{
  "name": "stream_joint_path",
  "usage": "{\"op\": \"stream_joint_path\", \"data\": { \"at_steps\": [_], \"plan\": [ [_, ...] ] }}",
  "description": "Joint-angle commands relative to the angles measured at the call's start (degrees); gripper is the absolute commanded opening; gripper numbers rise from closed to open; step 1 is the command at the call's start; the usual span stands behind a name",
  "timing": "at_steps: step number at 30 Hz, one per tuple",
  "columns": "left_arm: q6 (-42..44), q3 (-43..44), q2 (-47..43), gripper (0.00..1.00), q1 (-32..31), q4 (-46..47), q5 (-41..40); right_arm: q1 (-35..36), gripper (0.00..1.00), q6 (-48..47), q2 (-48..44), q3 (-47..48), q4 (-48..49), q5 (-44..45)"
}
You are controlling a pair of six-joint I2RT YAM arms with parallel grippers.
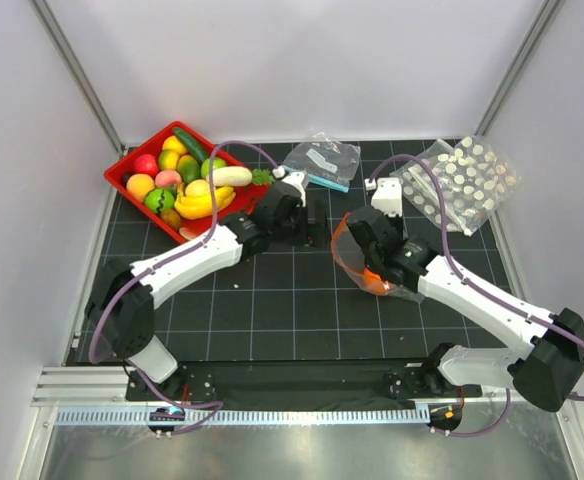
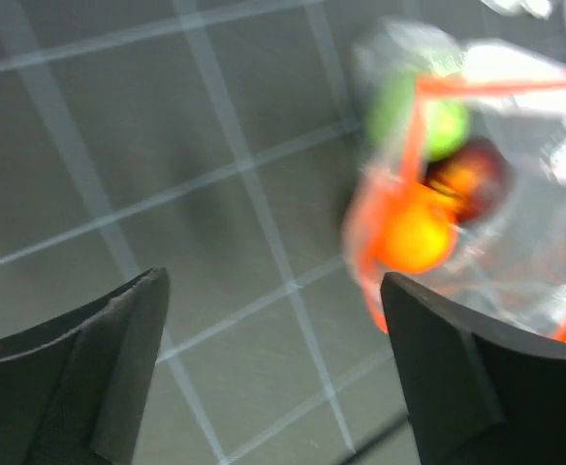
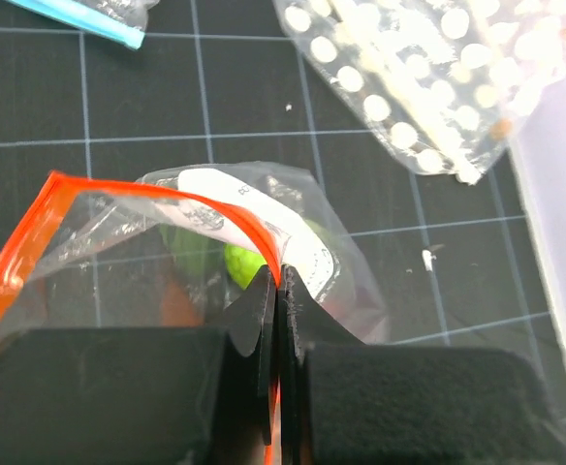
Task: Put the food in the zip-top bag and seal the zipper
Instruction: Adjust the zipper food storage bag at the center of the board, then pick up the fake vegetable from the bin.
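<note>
Right gripper [image 3: 279,291]: jaws pressed together, pinching the zipper [image 3: 167,199].
Left gripper [image 2: 273,295]: jaws spread wide with nothing between them, above the mat [image 1: 292,300] just left of the bag.
Zip-top bag [image 1: 357,262]: right of centre, beneath the right wrist.
Inside it: a green lime [image 2: 428,116] and an orange [image 2: 414,232] show through the plastic.
Other food [image 1: 187,180]: heaped in the red tray [image 1: 132,155], far left.
Beyond: teal-strip bag [image 1: 322,160] far centre, white-dotted bag [image 1: 462,180] far right.

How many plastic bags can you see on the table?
3: the orange-strip bag in the right gripper, the teal-strip bag at back centre, the white-dotted bag at back right.
</note>
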Motion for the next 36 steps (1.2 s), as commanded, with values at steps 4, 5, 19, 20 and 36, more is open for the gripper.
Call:
{"op": "stream_joint_path", "data": {
  "at_steps": [4,5,19,20,36],
  "plan": [
    [0.9,-7.0,-6.3,1.0,2.8,3.5,-19.5,-0.2,0.01,-1.8,-2.4,-7.4,17.1,-2.3],
    [0.4,-8.6,-7.2,1.0,4.6,4.0,-19.5,-0.2,0.01,-1.1,-2.4,-7.9,17.6,-2.6],
    [-8.9,-7.8,-7.3,1.0,17.3,6.3,-19.2,-0.1,0.01,1.2,1.4,-19.5,34.6,-7.7],
    [-10.2,-6.2,-6.5,1.0,18.0,6.2,-19.5,-0.1,0.01,1.2,1.1,-19.8,34.8,-7.4],
    [-34.3,-10.3,-0.8,1.0,26.2,26.2,-25.2,-0.1,0.01,0.2,-3.1,-25.2,40.3,-6.3]
  ]
}}
